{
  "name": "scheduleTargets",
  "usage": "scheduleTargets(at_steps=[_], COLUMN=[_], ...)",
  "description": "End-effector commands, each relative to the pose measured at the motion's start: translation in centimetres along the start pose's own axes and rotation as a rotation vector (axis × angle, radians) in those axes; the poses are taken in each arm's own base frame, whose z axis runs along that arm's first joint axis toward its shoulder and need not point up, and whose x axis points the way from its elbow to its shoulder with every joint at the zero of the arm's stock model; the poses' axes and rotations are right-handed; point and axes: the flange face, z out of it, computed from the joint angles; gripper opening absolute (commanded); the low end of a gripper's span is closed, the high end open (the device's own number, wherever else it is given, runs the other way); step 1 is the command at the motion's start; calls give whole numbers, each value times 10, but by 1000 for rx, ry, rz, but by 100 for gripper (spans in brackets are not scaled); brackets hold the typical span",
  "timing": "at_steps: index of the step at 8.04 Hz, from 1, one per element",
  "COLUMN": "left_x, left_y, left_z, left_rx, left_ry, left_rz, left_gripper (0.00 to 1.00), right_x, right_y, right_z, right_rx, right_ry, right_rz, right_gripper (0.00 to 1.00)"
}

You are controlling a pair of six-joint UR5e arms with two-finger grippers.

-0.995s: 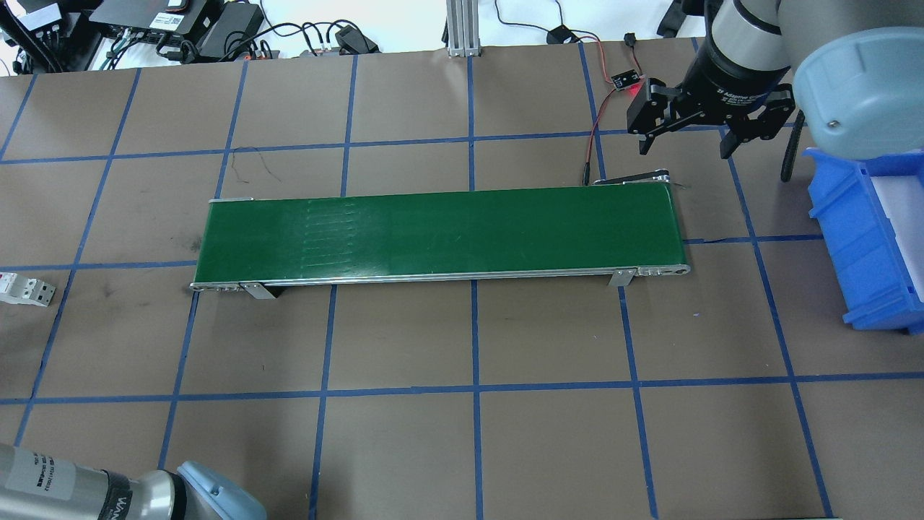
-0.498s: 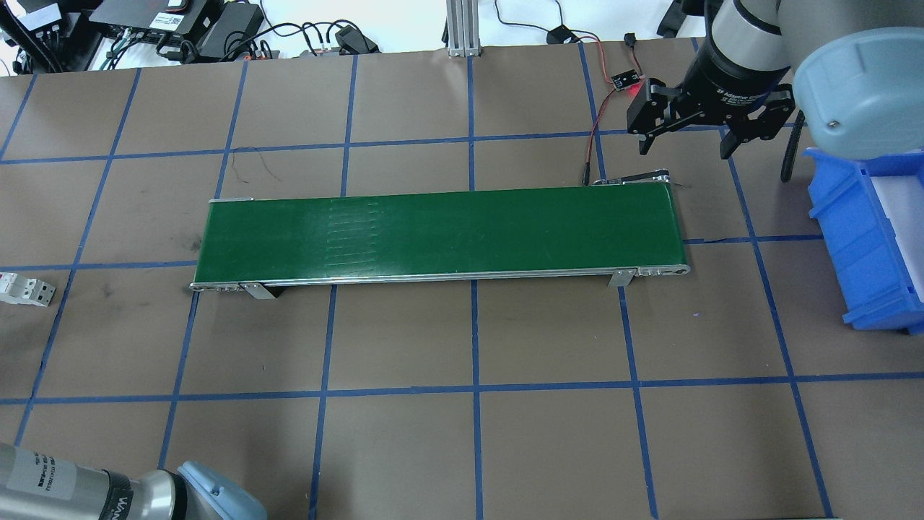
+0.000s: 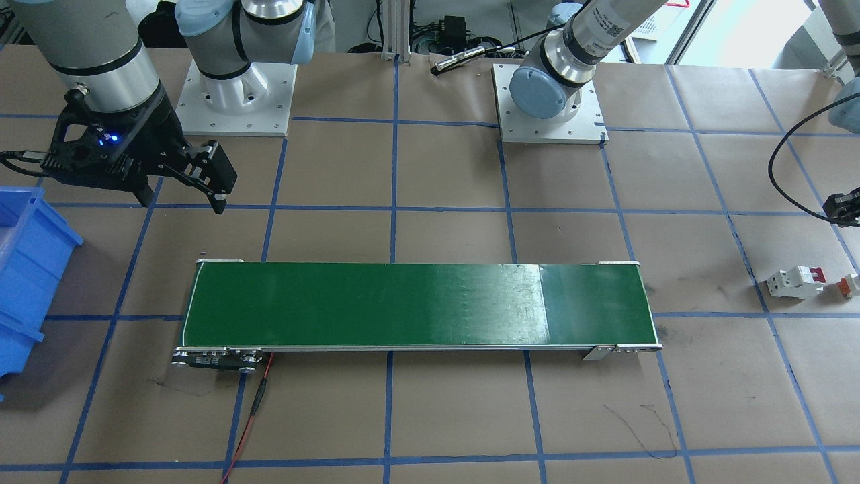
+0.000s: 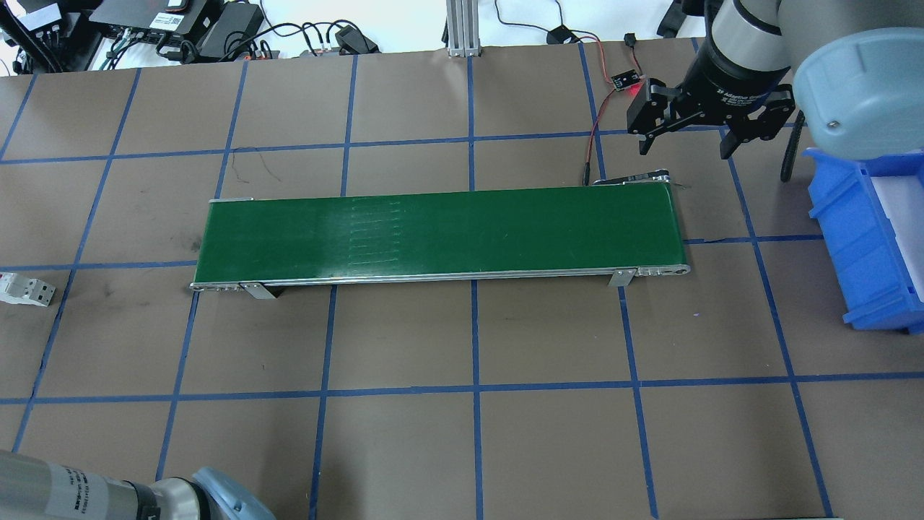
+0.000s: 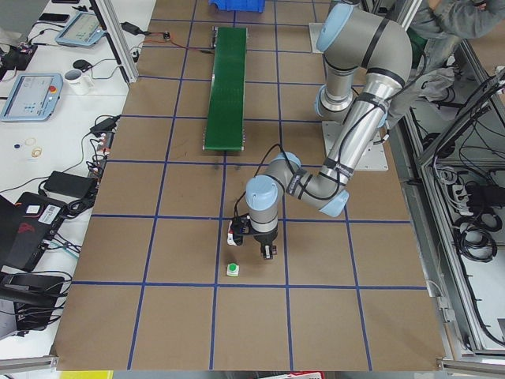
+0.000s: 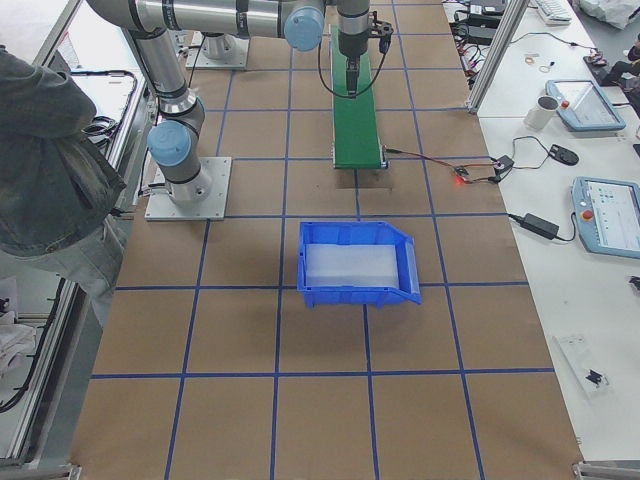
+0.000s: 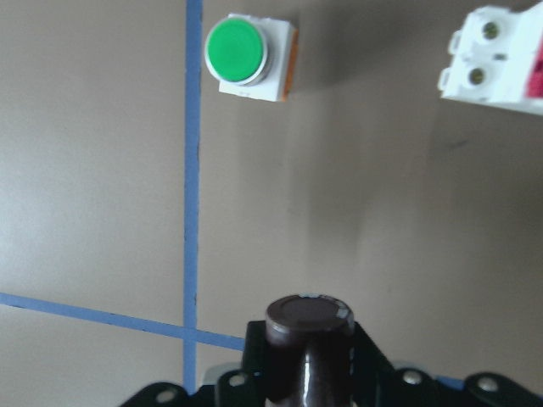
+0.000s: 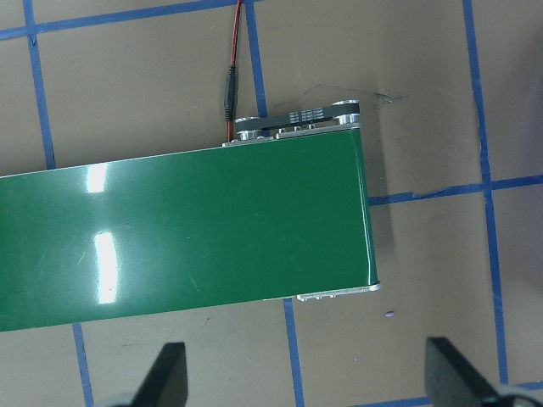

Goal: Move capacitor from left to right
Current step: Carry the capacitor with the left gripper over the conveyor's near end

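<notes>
The capacitor point(image 7: 310, 320), a dark brown-black cylinder, stands upright between my left gripper's point(image 7: 310, 360) fingers in the left wrist view; the gripper is shut on it. The exterior left view shows this gripper point(image 5: 260, 241) low over the table, well short of the green conveyor belt's point(image 5: 227, 79) near end. My right gripper point(image 4: 686, 141) is open and empty, hovering just beyond the belt's point(image 4: 440, 231) right end. It also shows in the front-facing view point(image 3: 181, 200), and the belt end point(image 8: 187, 233) lies under it in the right wrist view.
A white breaker point(image 7: 501, 55) and a green push button point(image 7: 246, 52) lie on the paper ahead of my left gripper. The breaker point(image 3: 796, 281) has the push button beside it. A blue bin point(image 4: 866, 238) stands at the table's right.
The pale streak marks on the green belt have shifted to the right. My left arm's elbow at the bottom left has moved a little. The right gripper has not moved.
</notes>
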Motion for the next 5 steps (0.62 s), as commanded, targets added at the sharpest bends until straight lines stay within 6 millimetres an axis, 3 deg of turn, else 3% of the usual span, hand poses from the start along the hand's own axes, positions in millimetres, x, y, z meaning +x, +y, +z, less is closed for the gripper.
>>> scheduleTargets(at_steps=[1, 3, 5], left_x=[85, 183, 272], left_y=[-31, -60, -76], left_z=[-96, -145, -168], left_rx=[35, 51, 31], left_ry=[-18, 6, 23], left_rz=[-28, -67, -96], left_gripper=[19, 23, 25], right_x=[0, 0, 0], right_y=[0, 0, 0], right_z=[0, 0, 0], right_rx=[0, 0, 0], right_ry=[0, 0, 1], right_rz=[0, 0, 0], right_gripper=[100, 100, 100])
